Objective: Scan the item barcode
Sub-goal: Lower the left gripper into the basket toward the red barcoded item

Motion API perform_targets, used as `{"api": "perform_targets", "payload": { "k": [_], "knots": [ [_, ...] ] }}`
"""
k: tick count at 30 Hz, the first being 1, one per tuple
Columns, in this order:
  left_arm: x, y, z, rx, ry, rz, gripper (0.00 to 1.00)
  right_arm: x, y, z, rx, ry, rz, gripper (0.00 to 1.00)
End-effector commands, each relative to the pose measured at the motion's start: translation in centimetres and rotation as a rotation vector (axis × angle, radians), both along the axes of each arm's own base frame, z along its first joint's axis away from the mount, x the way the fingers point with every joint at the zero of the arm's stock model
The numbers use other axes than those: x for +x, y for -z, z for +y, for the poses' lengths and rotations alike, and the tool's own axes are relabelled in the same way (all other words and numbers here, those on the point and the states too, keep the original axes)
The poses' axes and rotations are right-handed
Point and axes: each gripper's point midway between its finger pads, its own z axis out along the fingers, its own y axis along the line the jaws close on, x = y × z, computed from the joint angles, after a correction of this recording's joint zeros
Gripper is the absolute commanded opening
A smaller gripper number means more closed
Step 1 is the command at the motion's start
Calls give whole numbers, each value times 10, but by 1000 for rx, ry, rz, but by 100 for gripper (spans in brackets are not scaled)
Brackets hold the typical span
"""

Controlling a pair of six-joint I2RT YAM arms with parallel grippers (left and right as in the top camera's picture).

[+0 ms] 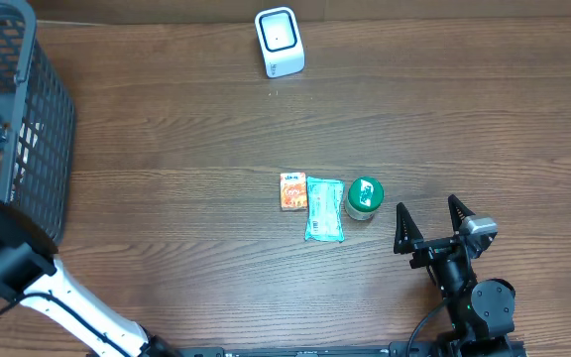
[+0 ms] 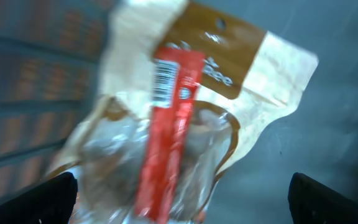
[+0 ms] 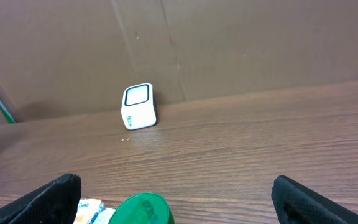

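A white barcode scanner [image 1: 280, 42] stands at the table's far edge, also seen in the right wrist view [image 3: 139, 106]. Mid-table lie an orange packet [image 1: 292, 190], a teal packet [image 1: 324, 208] and a green-lidded jar [image 1: 365, 196]. My right gripper [image 1: 427, 213] sits open just right of the jar [image 3: 140, 210], nothing between its fingers. My left arm reaches into the basket [image 1: 38, 129] at the far left. In the blurred left wrist view my left gripper [image 2: 182, 202] is open over a cream-and-brown bag [image 2: 253, 81] with a red stick packet [image 2: 169, 118] lying on it, barcode up.
The dark wire basket fills the left edge of the table, the picture's edge cutting off part of my left gripper from overhead. A cardboard wall [image 3: 229, 43] rises behind the scanner. Bare wood tabletop [image 1: 186, 129] lies between basket, scanner and the three items.
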Motion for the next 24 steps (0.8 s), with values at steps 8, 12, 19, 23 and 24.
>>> {"api": "perform_targets", "payload": {
  "k": [8,12,19,23,24],
  "knots": [
    [5,72,-4,-101,67,70,99,1,2,-3,-4,14,-3,100],
    [0,96,-8,-141,65,112,100,1,2,-3,-4,14,-3,100],
    [-9,111,-16,-184,61,159,37,1,2,-3,-4,14,-3,100],
    [-9,111,-17,-196,32,154,4,1,2,-3,-4,14,-3,100],
    [-9,110,-17,-200,12,146,4,1,2,-3,-4,14,-3,100]
  ]
}}
